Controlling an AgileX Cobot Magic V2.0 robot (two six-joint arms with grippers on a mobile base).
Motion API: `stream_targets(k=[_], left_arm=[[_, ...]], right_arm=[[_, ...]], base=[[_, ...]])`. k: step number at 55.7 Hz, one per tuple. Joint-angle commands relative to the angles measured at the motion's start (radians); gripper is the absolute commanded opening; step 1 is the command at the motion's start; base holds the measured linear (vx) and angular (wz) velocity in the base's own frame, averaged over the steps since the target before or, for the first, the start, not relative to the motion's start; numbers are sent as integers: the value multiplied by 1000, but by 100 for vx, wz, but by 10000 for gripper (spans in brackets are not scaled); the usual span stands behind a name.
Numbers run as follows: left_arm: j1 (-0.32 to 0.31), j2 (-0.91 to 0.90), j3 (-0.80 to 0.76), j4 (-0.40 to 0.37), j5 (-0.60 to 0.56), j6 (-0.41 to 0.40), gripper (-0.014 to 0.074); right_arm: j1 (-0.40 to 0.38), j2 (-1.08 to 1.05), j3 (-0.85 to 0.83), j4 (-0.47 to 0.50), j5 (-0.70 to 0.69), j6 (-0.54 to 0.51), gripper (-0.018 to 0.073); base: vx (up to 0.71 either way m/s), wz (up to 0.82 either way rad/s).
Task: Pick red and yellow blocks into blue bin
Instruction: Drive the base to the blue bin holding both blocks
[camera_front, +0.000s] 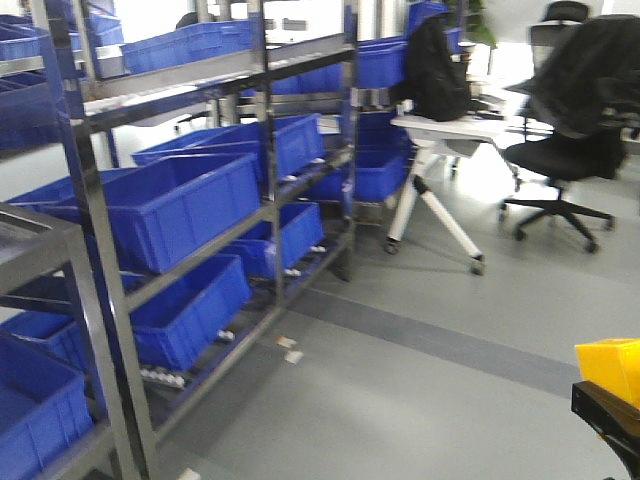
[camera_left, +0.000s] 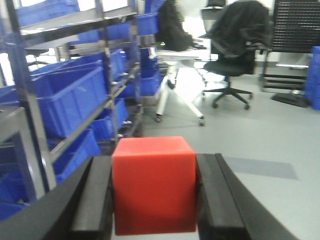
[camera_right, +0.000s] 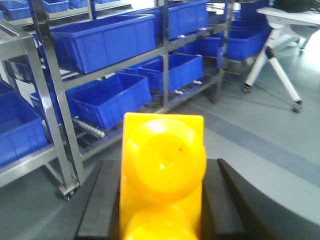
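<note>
The red cube is clamped squarely between the left fingers, which are closed tight on both its sides, with grey floor behind it. Same deal for the yellow brick and the right fingers: it's pinched from both sides, round studs facing the camera. The front view is blurry, but the yellow bit at its lower right edge is probably that brick. Off to the left, ribbed blue crates sit on metal shelves. Further back are a white table and a black office chair.
</note>
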Motion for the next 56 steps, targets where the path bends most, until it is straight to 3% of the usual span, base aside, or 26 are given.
stream_targets(k=[1,27,56], left_arm=[[-5,11,-27,-13,-84,-8,2],[-5,11,-27,-13,-84,-8,2],[-5,10,-27,-13,-84,-8,2]], right_arm=[[1,-5,-31,-2,-83,-3,-10],[1,-5,-31,-2,-83,-3,-10],[1,-5,-31,-2,-83,-3,-10]], base=[[58,34],[54,48],[39,84]])
